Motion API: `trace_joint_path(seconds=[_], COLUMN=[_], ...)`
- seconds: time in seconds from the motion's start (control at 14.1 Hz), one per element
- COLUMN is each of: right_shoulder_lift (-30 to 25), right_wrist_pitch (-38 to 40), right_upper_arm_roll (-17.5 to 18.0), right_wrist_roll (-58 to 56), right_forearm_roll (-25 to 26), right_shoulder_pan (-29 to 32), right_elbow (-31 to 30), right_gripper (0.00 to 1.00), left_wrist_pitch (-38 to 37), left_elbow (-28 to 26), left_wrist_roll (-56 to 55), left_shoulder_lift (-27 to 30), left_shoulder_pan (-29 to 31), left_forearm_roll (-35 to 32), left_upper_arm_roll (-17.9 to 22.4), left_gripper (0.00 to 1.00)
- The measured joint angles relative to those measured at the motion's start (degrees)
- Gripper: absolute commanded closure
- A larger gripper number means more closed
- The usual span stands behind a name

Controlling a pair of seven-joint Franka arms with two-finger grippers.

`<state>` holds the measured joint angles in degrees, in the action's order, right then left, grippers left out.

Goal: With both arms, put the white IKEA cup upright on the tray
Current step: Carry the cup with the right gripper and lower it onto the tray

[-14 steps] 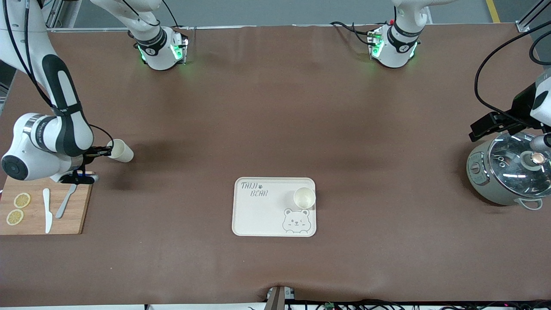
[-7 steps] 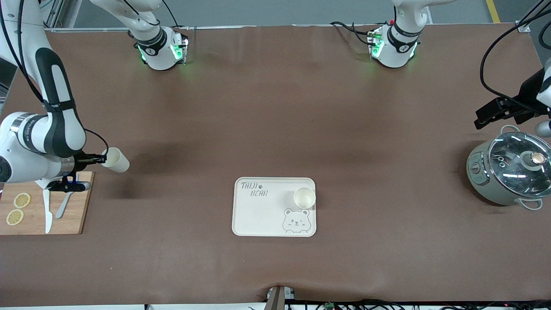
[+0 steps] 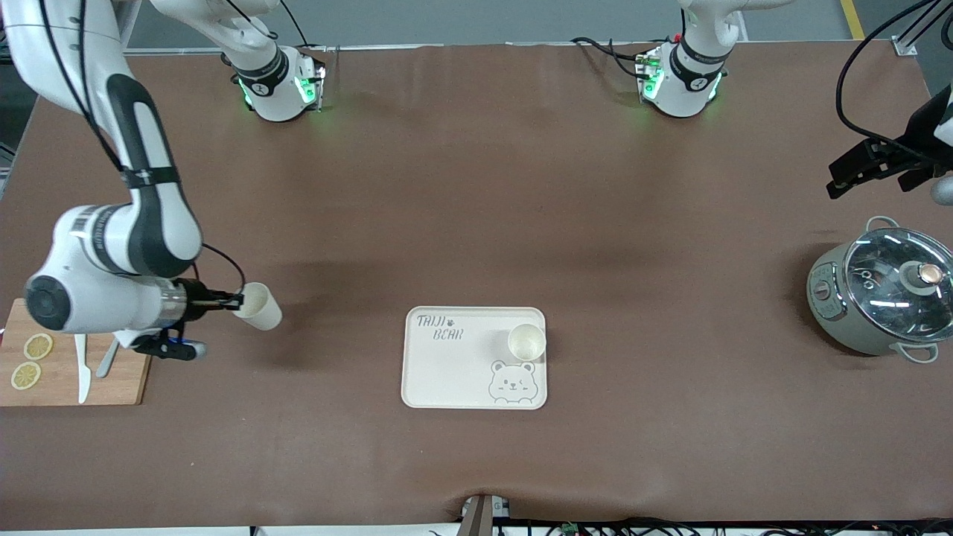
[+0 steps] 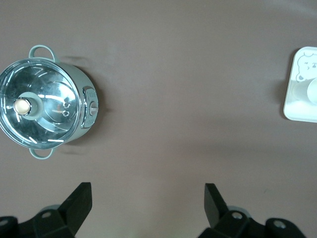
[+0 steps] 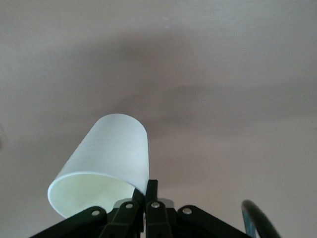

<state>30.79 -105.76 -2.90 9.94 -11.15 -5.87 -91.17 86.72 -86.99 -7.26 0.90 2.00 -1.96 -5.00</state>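
A white cup (image 3: 258, 306) is held by its rim, tilted on its side, in my right gripper (image 3: 234, 300). It hangs over the bare table between the cutting board and the cream tray (image 3: 447, 372). In the right wrist view the shut fingers (image 5: 152, 191) pinch the cup's (image 5: 111, 153) rim wall. A second white cup (image 3: 526, 342) stands upright on the tray, above the bear face. My left gripper (image 3: 845, 179) is open and empty, in the air at the left arm's end of the table, by the pot. Its jaws stand wide apart in the left wrist view (image 4: 146, 191).
A grey pot with a glass lid (image 3: 882, 298) stands at the left arm's end; it also shows in the left wrist view (image 4: 44, 101). A wooden cutting board (image 3: 67, 380) with lemon slices (image 3: 37, 346) and a white knife (image 3: 80, 365) lies at the right arm's end.
My right arm has carried the cup from beside the cutting board toward the tray. My left gripper has drawn up and away from the pot.
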Motion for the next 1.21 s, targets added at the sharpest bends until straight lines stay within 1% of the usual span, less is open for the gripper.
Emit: trace_joint_path(seconds=[0.07, 0.21, 0.36, 0.5, 0.64, 0.71, 0.92, 1.0, 1.21], right_shoulder_lift=[1.9, 5.2, 6.7, 7.3, 7.6, 7.8, 10.1, 11.2, 13.7], right_wrist_pitch=[-0.2, -0.8, -4.0, -7.4, -8.7, -8.9, -10.2, -11.2, -13.7], right_upper_arm_roll=[0.0, 0.0, 0.1, 0.1, 0.1, 0.2, 0.3, 0.3, 0.3], right_wrist_roll=[3.1, 8.3, 13.6, 20.0, 27.2, 30.7, 38.9, 41.0, 46.5], right_forearm_roll=[-0.7, -4.6, -6.5, -6.8, -7.1, -8.3, -15.1, -16.4, -17.1], right_shoulder_pan=[-1.2, -3.3, -5.5, -7.8, -10.4, -11.7, -15.3, -16.3, -18.2], right_elbow=[1.9, 5.5, 7.7, 8.3, 8.6, 9.1, 11.9, 12.7, 13.8], right_gripper=[1.0, 1.0, 1.0, 1.0, 1.0, 1.0, 1.0, 1.0, 1.0], left_wrist_pitch=[0.0, 0.0, 0.0, 0.0, 0.0, 0.0, 0.0, 0.0, 0.1], left_elbow=[-0.9, -2.3, -3.5, -4.2, -4.6, -4.7, -5.2, -5.2, -5.2], left_wrist_roll=[0.3, 0.5, 0.5, 0.5, 0.6, 0.6, 0.6, 0.6, 0.6], left_shoulder_lift=[0.6, 1.6, 2.7, 3.9, 4.4, 4.3, 3.9, 3.7, 3.4], left_shoulder_pan=[-0.3, -1.0, -1.2, -1.2, -1.3, -1.5, -2.0, -2.0, -2.0], left_forearm_roll=[0.0, 0.0, 0.0, 0.0, 0.0, 0.0, 0.0, 0.0, 0.0], left_upper_arm_roll=[0.6, 1.7, 2.4, 2.5, 2.4, 2.4, 2.4, 2.4, 2.4], left_gripper=[0.0, 0.0, 0.0, 0.0, 0.0, 0.0, 0.0, 0.0, 0.0])
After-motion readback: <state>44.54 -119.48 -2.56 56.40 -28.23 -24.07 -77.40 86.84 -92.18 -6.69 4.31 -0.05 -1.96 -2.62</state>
